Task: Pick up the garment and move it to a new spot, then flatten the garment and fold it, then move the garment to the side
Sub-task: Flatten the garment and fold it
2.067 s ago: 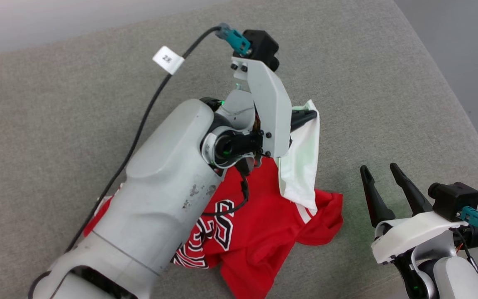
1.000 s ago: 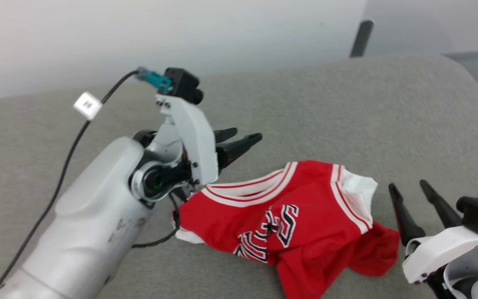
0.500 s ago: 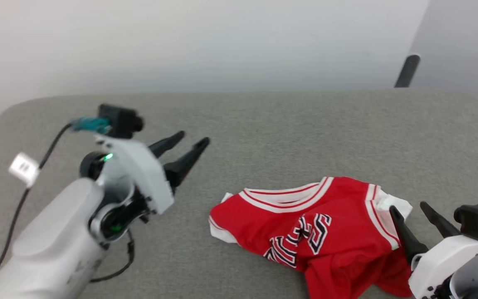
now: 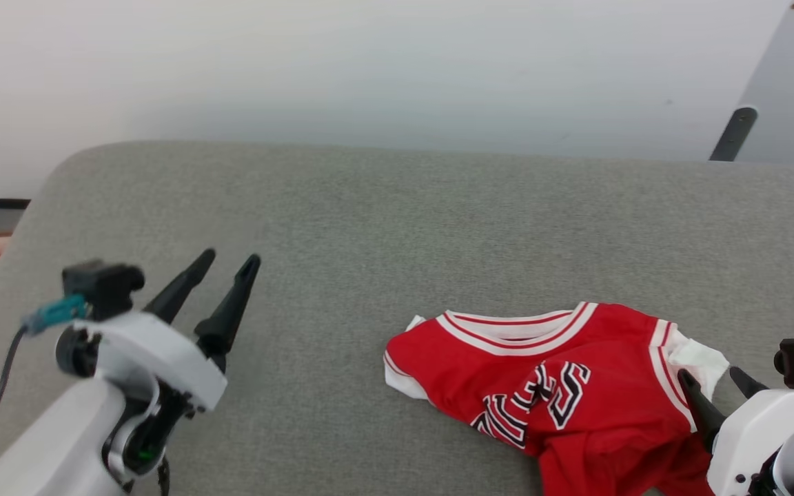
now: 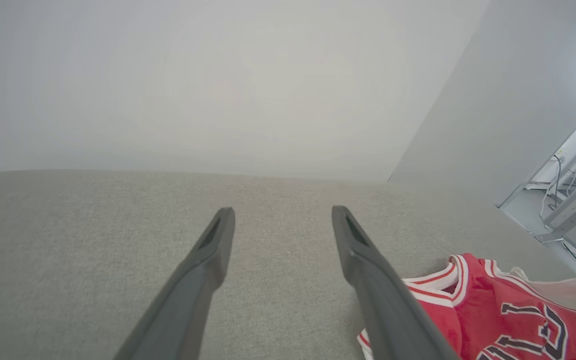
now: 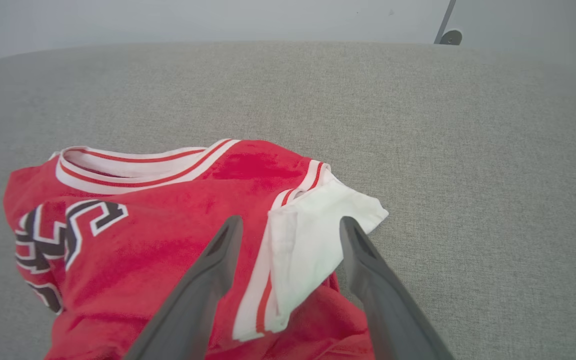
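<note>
One garment lies crumpled on the grey cushion, its collar toward the wall. Two grippers attend it. The left gripper is well apart to the garment's left, fingers spread wide with nothing between them. The right gripper is at the garment's right end, equally wide, flanking the white sleeve (contact with the cloth cannot be told). Bare cushion runs left of the garment to a rounded corner – and beyond it to the far edge.
</note>
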### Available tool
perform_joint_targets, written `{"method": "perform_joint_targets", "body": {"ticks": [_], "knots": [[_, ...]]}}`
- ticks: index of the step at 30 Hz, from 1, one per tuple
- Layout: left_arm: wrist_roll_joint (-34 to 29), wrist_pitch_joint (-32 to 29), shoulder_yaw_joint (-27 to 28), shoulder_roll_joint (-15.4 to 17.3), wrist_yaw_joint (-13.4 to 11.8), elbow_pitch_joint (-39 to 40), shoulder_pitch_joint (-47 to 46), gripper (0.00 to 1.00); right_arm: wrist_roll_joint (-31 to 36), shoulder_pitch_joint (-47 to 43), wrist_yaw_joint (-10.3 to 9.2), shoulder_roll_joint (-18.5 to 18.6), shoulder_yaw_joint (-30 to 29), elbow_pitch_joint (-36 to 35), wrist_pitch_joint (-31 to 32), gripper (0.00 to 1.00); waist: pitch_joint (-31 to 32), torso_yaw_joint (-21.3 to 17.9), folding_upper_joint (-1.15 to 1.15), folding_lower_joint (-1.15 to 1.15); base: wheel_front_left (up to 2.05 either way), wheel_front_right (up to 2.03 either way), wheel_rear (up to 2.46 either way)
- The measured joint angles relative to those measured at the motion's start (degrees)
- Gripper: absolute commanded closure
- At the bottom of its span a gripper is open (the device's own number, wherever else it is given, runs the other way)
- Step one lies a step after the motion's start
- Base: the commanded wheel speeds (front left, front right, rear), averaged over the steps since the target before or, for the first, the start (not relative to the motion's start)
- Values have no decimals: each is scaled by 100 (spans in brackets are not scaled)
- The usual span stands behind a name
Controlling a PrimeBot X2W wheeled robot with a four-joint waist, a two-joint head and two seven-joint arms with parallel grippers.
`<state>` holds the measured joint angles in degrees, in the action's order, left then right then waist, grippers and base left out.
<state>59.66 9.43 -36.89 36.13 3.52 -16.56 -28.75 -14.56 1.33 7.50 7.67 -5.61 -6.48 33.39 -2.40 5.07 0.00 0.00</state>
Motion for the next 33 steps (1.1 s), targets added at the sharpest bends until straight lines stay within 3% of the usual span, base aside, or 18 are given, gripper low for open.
{"method": "perform_joint_targets", "body": {"ticks": [7, 8, 9, 10, 11, 12, 18, 22, 33], "knots": [[25, 323, 152, 63, -152, 130, 456, 0, 153, 163, -1, -123, -250, 25, 582, 0, -95, 162, 0, 0, 0, 0, 0], [27, 353, 186, 63, -160, 154, 525, 0, 154, 209, -1, -147, -293, 55, 667, 4, -116, 180, 0, 0, 0, 0, 0], [37, 392, 229, 54, -182, 183, 584, 0, 165, 239, -2, -151, -314, 90, 749, 42, -134, 199, 0, 0, 0, 0, 0], [42, 416, 268, 44, -196, 209, 642, 0, 188, 269, -1, -159, -332, 124, 806, 60, -150, 217, 0, 0, 0, 0, 0], [42, 445, 321, 36, -209, 230, 707, 0, 204, 294, -1, -172, -356, 153, 840, 89, -168, 233, 0, 0, 0, 0, 0], [40, 474, 364, 34, -247, 241, 777, 0, 203, 317, -1, -191, -372, 185, 880, 100, -185, 248, 0, 0, 0, 0, 0], [-167, 546, 710, 2, -411, 264, 1217, 0, 240, 424, -1, -252, -472, 293, 1009, 100, -267, 309, 0, 0, 0, 0, 0], [-520, 552, 1296, -140, -445, 399, 1507, 0, 238, 500, -1, -224, -536, 240, 1085, 100, -291, 301, 0, 0, 0, 0, 0], [-1566, 567, 2676, -777, -93, 650, 2402, 0, 202, 568, -1, -21, -813, 14, 1248, 100, -157, 205, 0, 0, 0, 0, 0]]}}
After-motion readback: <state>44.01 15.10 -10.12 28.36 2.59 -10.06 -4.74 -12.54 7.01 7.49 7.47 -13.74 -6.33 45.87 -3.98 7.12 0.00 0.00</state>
